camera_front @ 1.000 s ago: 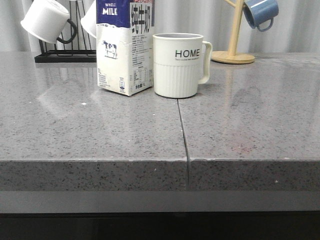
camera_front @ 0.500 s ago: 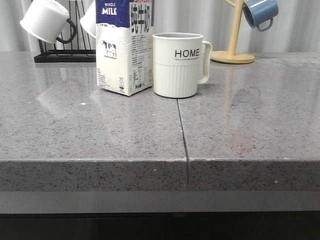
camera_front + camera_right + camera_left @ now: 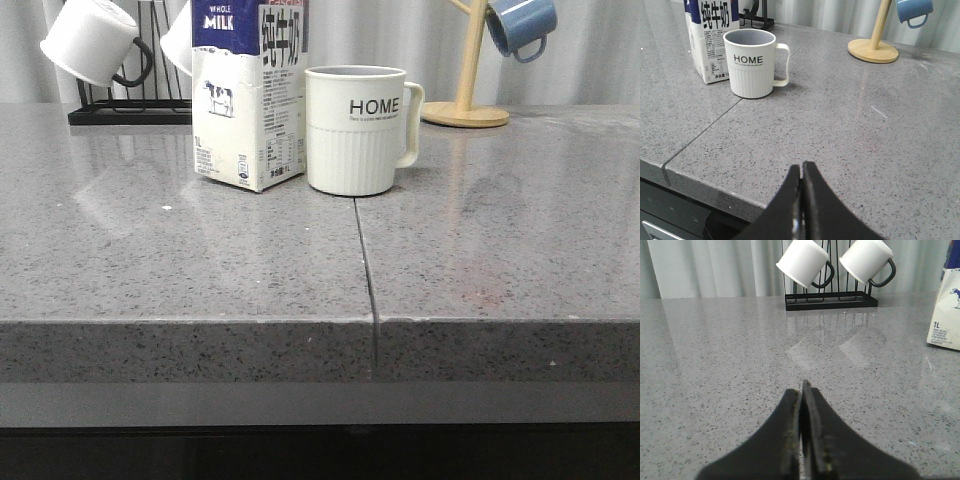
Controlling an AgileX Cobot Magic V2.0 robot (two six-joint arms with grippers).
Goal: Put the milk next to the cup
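The milk carton (image 3: pixel 248 95), dark blue top and cream lower part with a cow picture, stands upright on the grey counter, close against the left side of the cream "HOME" cup (image 3: pixel 357 130). Both also show in the right wrist view, the milk (image 3: pixel 710 37) and the cup (image 3: pixel 750 62); an edge of the milk shows in the left wrist view (image 3: pixel 946 315). My left gripper (image 3: pixel 802 390) is shut and empty, low over the counter, well clear of the milk. My right gripper (image 3: pixel 802 170) is shut and empty near the counter's front edge. Neither gripper shows in the front view.
A black rack (image 3: pixel 125 110) with white black-handled mugs (image 3: pixel 802 262) stands at the back left. A wooden mug tree (image 3: pixel 465 105) holding a blue mug (image 3: pixel 520 25) stands at the back right. A seam (image 3: pixel 366 265) runs down the counter's middle.
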